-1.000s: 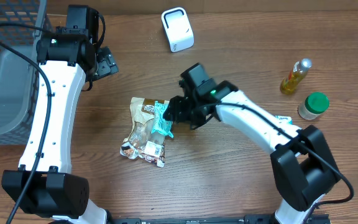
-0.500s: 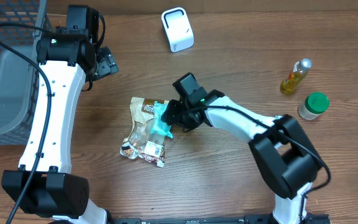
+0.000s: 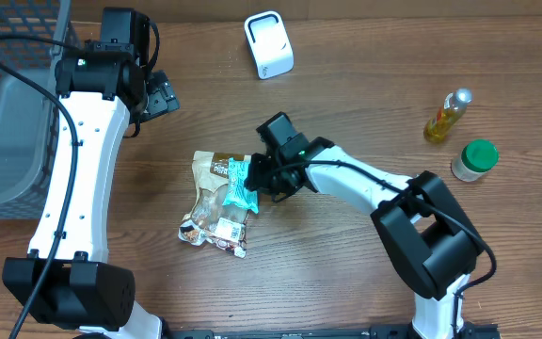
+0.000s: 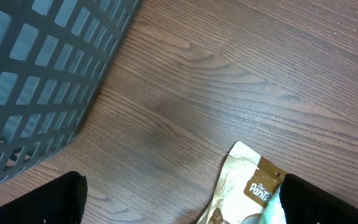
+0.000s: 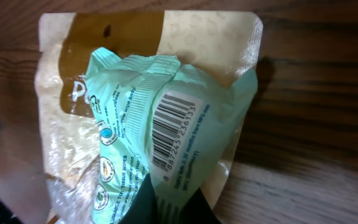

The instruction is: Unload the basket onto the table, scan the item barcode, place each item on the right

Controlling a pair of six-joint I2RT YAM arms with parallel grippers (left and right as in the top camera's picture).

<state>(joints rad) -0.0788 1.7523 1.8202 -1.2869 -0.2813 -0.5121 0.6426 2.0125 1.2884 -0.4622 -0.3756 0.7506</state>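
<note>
The worktop [image 3: 346,273] carries a grey basket [image 3: 7,113] at its 9 o'clock edge, and near the middle lies a brown pouch [image 3: 216,212] with a mint packet [image 5: 166,118] on top of it. The white scanner [image 3: 269,44] stands at the 12 o'clock edge, well apart from both. The left gripper [image 4: 182,186] hangs wide open and empty at about 10 o'clock from the packet, near the basket. The right gripper [image 5: 160,199] is pinched tight on the packet's near edge, so the right arm has the item. Seen from overhead, the packet's long axis runs roughly 12 to 6, and the scanner lies at about 12 o'clock from the gripper. The barcode [image 5: 173,127] sits on the packet's upper face, turned up to the wrist camera. The likely next move is to lift the packet off the pouch, and set it down flat on the table just to the pouch's 3 o'clock side.
</note>
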